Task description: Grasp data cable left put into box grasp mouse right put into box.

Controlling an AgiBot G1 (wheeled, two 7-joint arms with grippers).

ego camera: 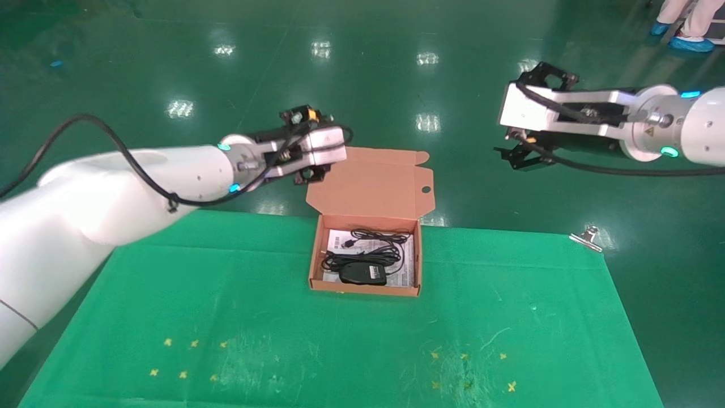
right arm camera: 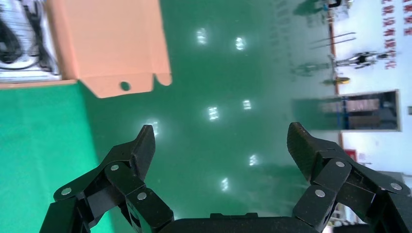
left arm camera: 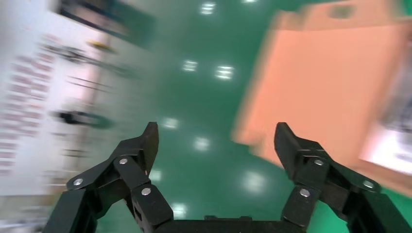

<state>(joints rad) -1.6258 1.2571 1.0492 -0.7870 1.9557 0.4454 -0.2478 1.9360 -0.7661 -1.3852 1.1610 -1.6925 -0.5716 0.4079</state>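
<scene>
The orange-brown box (ego camera: 315,266) stands open at the back middle of the green cloth, its lid (ego camera: 371,181) tilted back. The black mouse (ego camera: 362,273) lies inside on the white sheet. Black cable loops (ego camera: 376,245) with a small plug lie behind it; I cannot tell the data cable from the mouse's cord. My left gripper (ego camera: 310,173) hovers open and empty beside the lid's left edge, above the floor; its wrist view (left arm camera: 216,133) shows the lid (left arm camera: 330,87). My right gripper (ego camera: 510,154) is open and empty, raised far right of the box; its wrist view (right arm camera: 221,133) shows the lid (right arm camera: 107,43) and cables (right arm camera: 14,34).
A green cloth (ego camera: 226,294) covers the table, with yellow cross marks at front left (ego camera: 187,357) and front right (ego camera: 470,368). A metal clip (ego camera: 589,238) sits at the cloth's back right corner. Glossy green floor lies beyond. A person's feet (ego camera: 688,42) show at the far right.
</scene>
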